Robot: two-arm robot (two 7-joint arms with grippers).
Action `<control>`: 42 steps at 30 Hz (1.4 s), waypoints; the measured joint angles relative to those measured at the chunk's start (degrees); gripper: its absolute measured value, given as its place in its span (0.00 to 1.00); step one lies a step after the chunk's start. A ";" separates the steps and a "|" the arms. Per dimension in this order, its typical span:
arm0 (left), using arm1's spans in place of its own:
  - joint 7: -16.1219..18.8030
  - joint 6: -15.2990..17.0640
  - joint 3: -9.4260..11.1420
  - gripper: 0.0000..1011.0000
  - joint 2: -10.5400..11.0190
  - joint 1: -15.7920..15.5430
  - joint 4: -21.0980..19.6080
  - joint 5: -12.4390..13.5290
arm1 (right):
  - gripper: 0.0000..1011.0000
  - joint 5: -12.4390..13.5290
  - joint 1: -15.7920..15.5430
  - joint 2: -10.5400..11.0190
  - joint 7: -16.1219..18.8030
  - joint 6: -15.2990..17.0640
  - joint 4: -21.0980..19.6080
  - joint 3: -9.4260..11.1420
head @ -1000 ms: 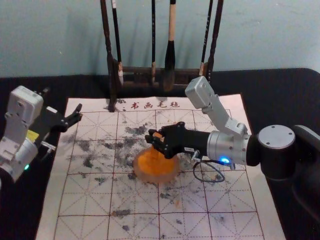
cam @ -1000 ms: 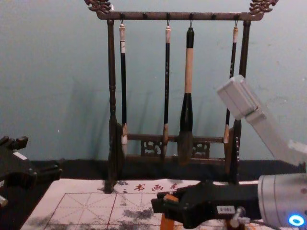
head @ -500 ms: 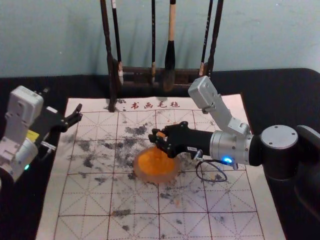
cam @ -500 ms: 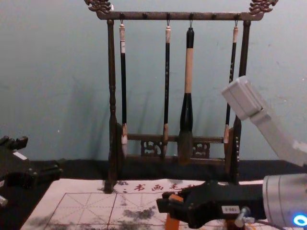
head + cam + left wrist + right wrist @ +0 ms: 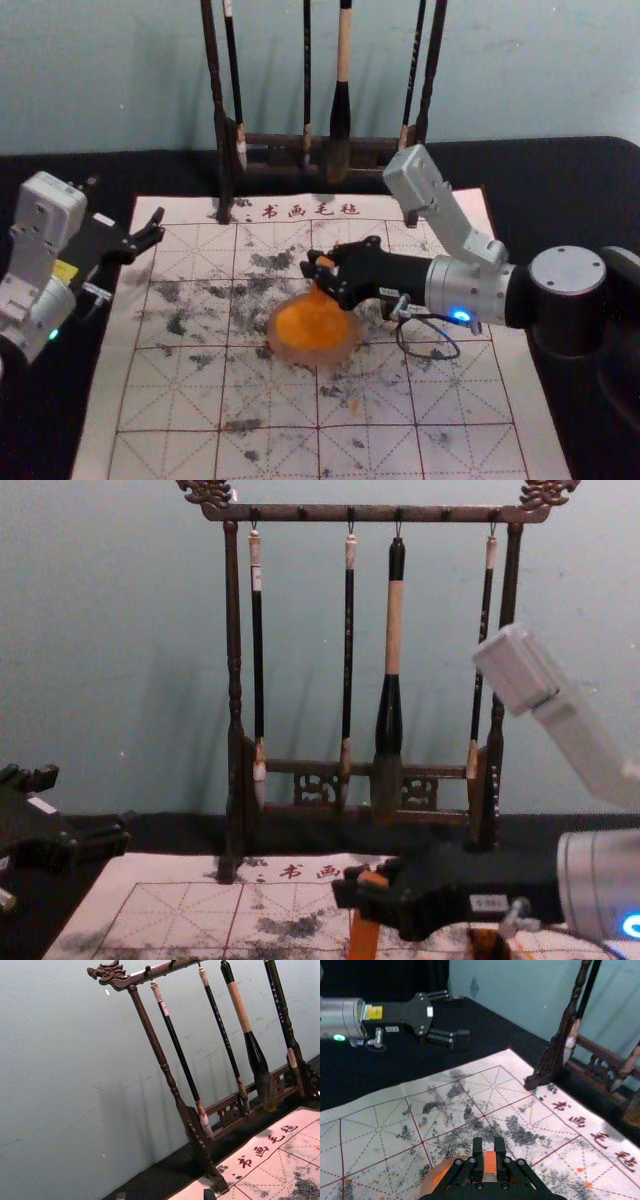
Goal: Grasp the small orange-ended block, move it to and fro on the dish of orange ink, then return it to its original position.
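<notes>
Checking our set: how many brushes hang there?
4 along the rack: the leftmost thin brush, a second thin brush next, the thick brush third, the rightmost thin brush last.

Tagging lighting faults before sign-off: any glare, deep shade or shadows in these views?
Chest view: the right arm's blue light burns white at its core. Left wrist view: soft, faint shadows on the wall. Right wrist view: the left claw, dark-fingered, nearly merges with the black cloth.
</notes>
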 joint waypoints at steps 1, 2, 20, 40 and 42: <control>0.00 0.00 0.00 0.99 0.00 0.00 0.00 0.00 | 0.11 0.10 -0.13 0.14 -0.19 0.13 -0.40 0.17; 0.00 0.00 0.00 0.99 0.00 0.00 0.00 0.00 | 0.11 0.26 -0.43 0.46 -0.59 0.38 -1.34 0.53; 0.00 0.00 0.00 0.99 0.00 0.00 0.00 0.00 | 0.11 4.55 -5.92 7.02 -4.93 2.06 -14.74 7.08; 0.00 0.00 0.00 0.99 0.00 0.00 0.00 0.00 | 0.11 3.58 -14.55 10.73 -11.61 4.60 -20.35 11.55; 0.00 0.00 0.00 0.99 0.00 0.00 0.00 0.00 | 0.11 3.34 -14.68 10.53 -11.71 4.88 -20.18 11.54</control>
